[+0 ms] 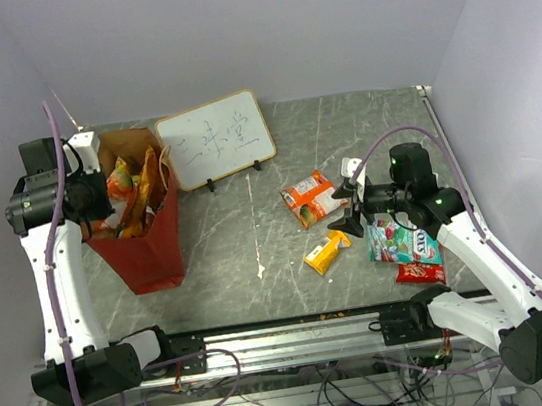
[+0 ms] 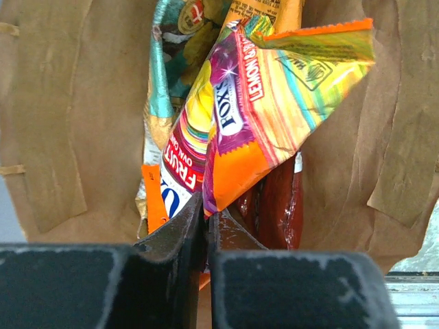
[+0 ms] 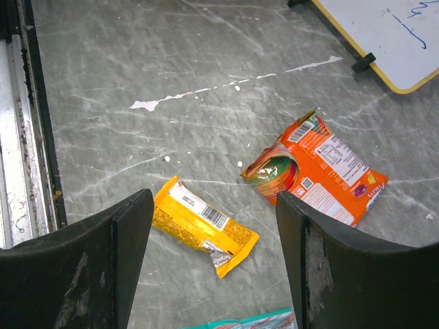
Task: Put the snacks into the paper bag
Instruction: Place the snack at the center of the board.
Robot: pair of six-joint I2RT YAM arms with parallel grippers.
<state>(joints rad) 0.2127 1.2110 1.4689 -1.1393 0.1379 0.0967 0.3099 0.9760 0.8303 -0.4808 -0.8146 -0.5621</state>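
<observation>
Standing at the far left of the grey marbled table, the tall red paper bag with its brown kraft inside has crinkly packets poking out of its mouth. The left gripper sits at that mouth. In the left wrist view its jaws are pressed together on the lower corner of an orange and yellow Fox's fruit-candy packet. This packet covers much of the others behind it: a teal and gold one, a white and orange one and a dark red one, whose labels are cut off or unreadable.

On the right side, the right gripper hangs with its jaws spread wide and nothing between them. Four snacks lie loose on the table around it:
- a flat orange packet with a white label on the far side of the gripper
- a small yellow packet with a barcode to its near left
- a teal-white candy bag to its right, only a sliver of it in the right wrist view
- a small red pack just near of that bag, partly hidden by the right arm

A white framed board leans at the far edge, its writing too faint to read.
</observation>
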